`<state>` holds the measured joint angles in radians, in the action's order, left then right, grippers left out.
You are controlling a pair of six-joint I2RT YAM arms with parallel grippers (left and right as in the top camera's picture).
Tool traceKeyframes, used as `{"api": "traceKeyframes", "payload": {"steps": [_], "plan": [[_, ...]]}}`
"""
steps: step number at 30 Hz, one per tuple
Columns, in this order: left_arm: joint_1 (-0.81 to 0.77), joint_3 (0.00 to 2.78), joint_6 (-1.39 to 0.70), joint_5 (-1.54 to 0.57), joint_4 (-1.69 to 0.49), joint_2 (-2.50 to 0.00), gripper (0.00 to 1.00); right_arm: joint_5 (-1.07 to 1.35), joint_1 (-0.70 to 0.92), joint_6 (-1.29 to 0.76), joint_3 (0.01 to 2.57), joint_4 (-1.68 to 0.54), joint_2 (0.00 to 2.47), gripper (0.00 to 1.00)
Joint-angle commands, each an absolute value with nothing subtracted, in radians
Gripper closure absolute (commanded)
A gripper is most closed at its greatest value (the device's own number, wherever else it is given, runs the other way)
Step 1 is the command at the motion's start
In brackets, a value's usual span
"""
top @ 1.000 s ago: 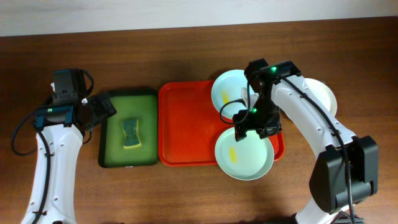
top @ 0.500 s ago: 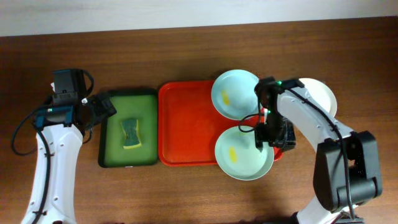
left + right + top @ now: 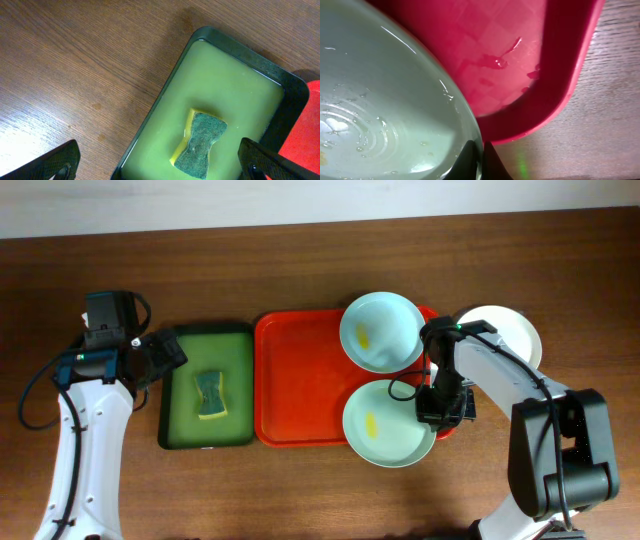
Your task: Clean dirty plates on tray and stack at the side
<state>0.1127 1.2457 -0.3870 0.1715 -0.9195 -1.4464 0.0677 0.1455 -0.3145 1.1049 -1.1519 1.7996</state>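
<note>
The red tray (image 3: 300, 390) holds two pale mint-blue dirty plates, each with a yellow smear. One plate (image 3: 380, 330) lies at the tray's far right corner. The other plate (image 3: 385, 425) sits at the near right and overhangs the tray's front rim. A white plate (image 3: 510, 335) rests on the table right of the tray. My right gripper (image 3: 437, 408) is shut on the near plate's right rim; in the right wrist view its fingertips (image 3: 481, 160) pinch the wet plate edge (image 3: 380, 115) beside the tray corner (image 3: 560, 90). My left gripper (image 3: 165, 355) hangs open.
A dark green tray (image 3: 180, 435) with greenish water and a sponge (image 3: 210, 395) stands left of the red tray. In the left wrist view the sponge (image 3: 200, 145) lies below the wide-open left gripper (image 3: 160, 162). Bare wooden table surrounds both trays.
My right gripper moved right from between the two mint plates to the near plate's right rim and closed on it. The plate shifted slightly left. The left arm stayed still.
</note>
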Motion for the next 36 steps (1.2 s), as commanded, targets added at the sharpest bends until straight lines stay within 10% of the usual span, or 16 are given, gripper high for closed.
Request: {"api": "traceKeyframes", "payload": {"steps": [1, 36], "plan": [[0.118, 1.258, -0.400, 0.172, -0.918, -1.434, 0.01, 0.102, 0.147, -0.319, 1.096, -1.147, 1.792, 0.96], [0.118, 1.258, -0.400, 0.172, -0.918, -1.434, 0.01, 0.461, 0.270, -0.454, 1.095, -0.793, 1.792, 0.96]]}}
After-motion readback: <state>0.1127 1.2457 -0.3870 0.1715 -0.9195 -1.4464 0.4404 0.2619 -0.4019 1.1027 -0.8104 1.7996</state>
